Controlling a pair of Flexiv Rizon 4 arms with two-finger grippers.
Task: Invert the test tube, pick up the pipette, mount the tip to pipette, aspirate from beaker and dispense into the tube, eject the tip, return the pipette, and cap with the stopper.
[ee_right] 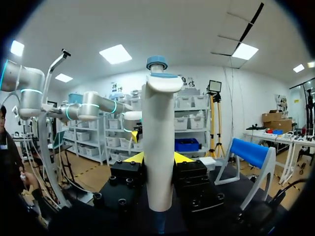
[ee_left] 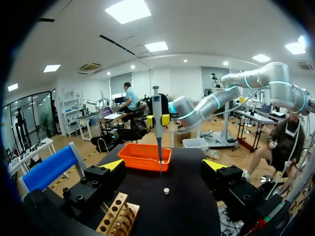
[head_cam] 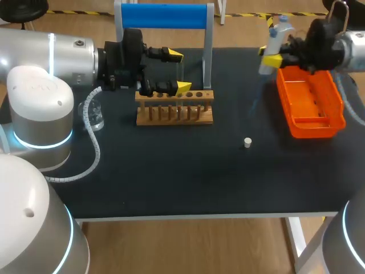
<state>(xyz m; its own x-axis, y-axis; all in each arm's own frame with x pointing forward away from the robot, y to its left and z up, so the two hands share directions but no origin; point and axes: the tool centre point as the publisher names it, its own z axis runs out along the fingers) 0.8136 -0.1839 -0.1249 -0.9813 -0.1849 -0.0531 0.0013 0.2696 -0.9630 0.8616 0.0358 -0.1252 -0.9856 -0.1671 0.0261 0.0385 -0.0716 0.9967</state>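
My right gripper (head_cam: 272, 57) is shut on the white and blue pipette (head_cam: 274, 41), held upright by the far end of the orange tray (head_cam: 311, 105). In the right wrist view the pipette body (ee_right: 158, 147) fills the gap between the yellow tips of the right gripper (ee_right: 157, 158). From the left wrist view, the pipette (ee_left: 157, 113) hangs with its thin point over the mat beside the tray. My left gripper (head_cam: 177, 71) is open above the wooden tube rack (head_cam: 174, 108), nothing between its fingers. The white stopper (head_cam: 247, 142) lies on the mat. The clear test tube stands in the rack.
A glass beaker (head_cam: 94, 114) stands at the left beside my left arm. A blue-topped stand (head_cam: 165, 17) rises behind the rack. In the left wrist view the rack (ee_left: 118, 216) lies under the left gripper (ee_left: 164, 166), with the stopper (ee_left: 166, 191) ahead.
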